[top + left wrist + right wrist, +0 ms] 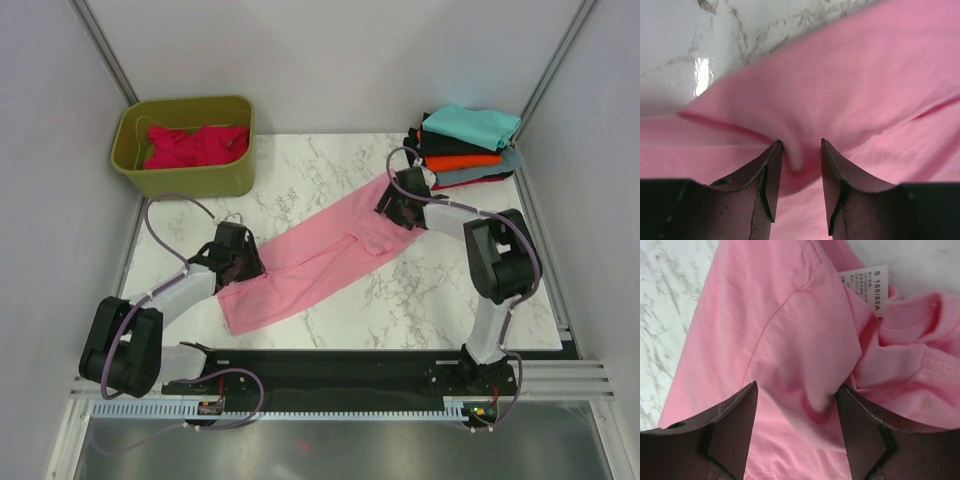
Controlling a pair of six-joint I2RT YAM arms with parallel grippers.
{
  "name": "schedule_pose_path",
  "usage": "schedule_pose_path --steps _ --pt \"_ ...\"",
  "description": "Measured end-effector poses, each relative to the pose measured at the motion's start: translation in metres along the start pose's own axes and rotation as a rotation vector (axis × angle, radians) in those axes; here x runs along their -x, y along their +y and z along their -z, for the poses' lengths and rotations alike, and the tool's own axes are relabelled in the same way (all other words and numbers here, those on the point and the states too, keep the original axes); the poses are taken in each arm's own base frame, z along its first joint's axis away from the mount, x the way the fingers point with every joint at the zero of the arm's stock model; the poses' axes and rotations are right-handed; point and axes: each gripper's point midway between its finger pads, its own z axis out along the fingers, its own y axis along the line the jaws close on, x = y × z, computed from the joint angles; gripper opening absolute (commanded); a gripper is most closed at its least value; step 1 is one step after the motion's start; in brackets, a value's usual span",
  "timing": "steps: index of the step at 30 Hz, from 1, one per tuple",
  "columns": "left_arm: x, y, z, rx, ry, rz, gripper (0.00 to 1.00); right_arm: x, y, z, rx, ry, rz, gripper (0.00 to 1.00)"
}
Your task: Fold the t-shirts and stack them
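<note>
The light pink t-shirt (315, 258) lies as a long strip stretched diagonally across the marble table (430, 300). My left gripper (243, 262) is at its lower left end. In the left wrist view a raised fold of the pink t-shirt (850, 85) lies loose between the part-open jaws of the left gripper (801, 145). My right gripper (395, 205) is at the upper right end, by the collar. Its jaws stand wide apart around a loose fold of the pink t-shirt (790, 340), near the size tag (865, 285); the right gripper (797, 387) is open.
An olive-green tub (185, 150) at the back left holds the crimson t-shirt (195, 145). Folded shirts are stacked at the back right: teal (475, 123) on top, then black (440, 146), orange (460, 162) and grey-blue (480, 175).
</note>
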Motion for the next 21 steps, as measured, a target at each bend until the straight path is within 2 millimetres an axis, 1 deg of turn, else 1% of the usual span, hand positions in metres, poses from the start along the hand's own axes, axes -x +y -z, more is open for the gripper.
schedule_pose_path --steps 2,5,7,10,16,18,21 --pt "-0.010 0.000 0.004 -0.023 0.016 0.000 0.44 0.006 0.029 -0.017 0.038 -0.002 0.021 0.72" --pt "-0.032 0.001 0.011 -0.059 0.055 0.006 0.44 0.010 0.072 -0.040 0.092 -0.001 0.054 0.72" --pt "-0.040 -0.003 0.017 -0.094 0.064 0.015 0.43 0.014 0.097 -0.057 0.131 -0.002 0.065 0.72" --pt "-0.053 -0.011 0.024 -0.143 0.080 0.027 0.43 0.021 0.126 -0.075 0.183 -0.009 0.072 0.72" --pt "-0.082 -0.033 0.036 -0.228 0.144 0.066 0.43 0.041 0.170 -0.109 0.285 -0.040 0.094 0.73" --pt "-0.090 -0.043 0.039 -0.254 0.167 0.073 0.43 0.047 0.182 -0.119 0.315 -0.054 0.104 0.73" --pt "-0.101 -0.060 0.045 -0.295 0.199 0.078 0.43 0.056 0.193 -0.130 0.346 -0.079 0.118 0.74"
